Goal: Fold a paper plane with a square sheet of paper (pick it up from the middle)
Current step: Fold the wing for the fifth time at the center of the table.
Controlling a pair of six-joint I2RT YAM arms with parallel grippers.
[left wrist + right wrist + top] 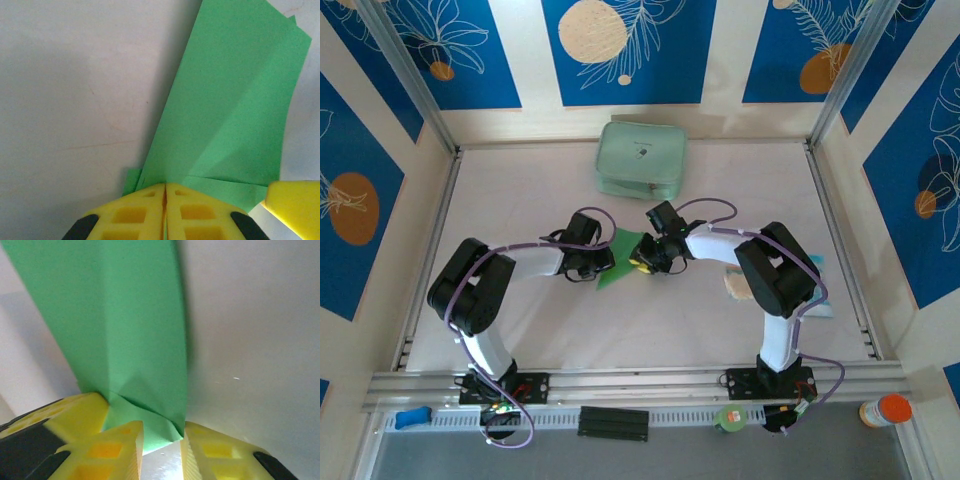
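The green paper (620,255) is thin & very light. It is bendy, not stiff. It has some folds in it already, so it has layers that can slide or pop open. It can rip or get a bad crease if pulled hard, so go slow & soft. I think the best spot to hold is a flat edge w/ a few layers, not a lone loose corner.

The paper lies on the white surface (670,320), in the middle, btwn the 2 arms.

The L fingers (135,215) are pressed together w/ the near edge of the paper (235,100) pinched in them. The rest of the sheet runs up & away from them, flat on the surface.

The R fingers (210,455) are a bit apart, w/ a gap. A small folded tip of the paper (135,330) sits in that gap. It does not look pinched yet. The two sets of fingers are just beside each other, at the same end of the paper.
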